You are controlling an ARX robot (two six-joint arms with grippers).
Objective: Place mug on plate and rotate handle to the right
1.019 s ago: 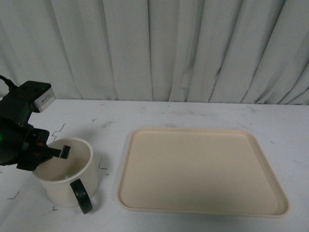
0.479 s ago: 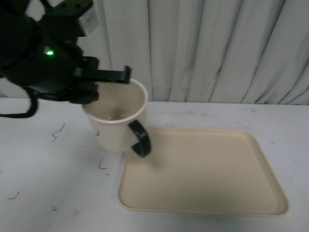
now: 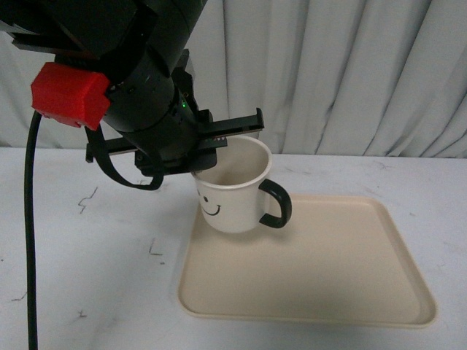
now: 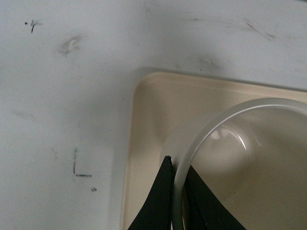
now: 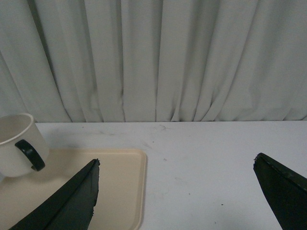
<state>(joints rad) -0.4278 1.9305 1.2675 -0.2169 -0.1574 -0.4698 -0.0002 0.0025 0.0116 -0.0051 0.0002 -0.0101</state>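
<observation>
The cream mug (image 3: 232,195) with its black smiley face hangs in the air over the far left corner of the beige plate (image 3: 321,270). Its black handle (image 3: 276,205) points right in the front view. My left gripper (image 3: 219,142) is shut on the mug's rim, one finger inside and one outside. In the left wrist view the rim (image 4: 201,143) runs between the black fingers (image 4: 160,201) above the plate (image 4: 144,124). The right wrist view shows the mug (image 5: 17,148), its handle (image 5: 30,154) and the plate (image 5: 124,191); my right gripper (image 5: 177,191) is open and apart from them.
A white table (image 3: 87,248) with small black pen marks (image 3: 155,251) carries the plate. A grey-white curtain (image 3: 350,73) hangs along the back edge. The left arm's black cable (image 3: 29,240) drops down at the left.
The left arm has lifted the mug off the table at the left and carried it right, over the plate's corner. The smiley face has turned toward the front camera.
</observation>
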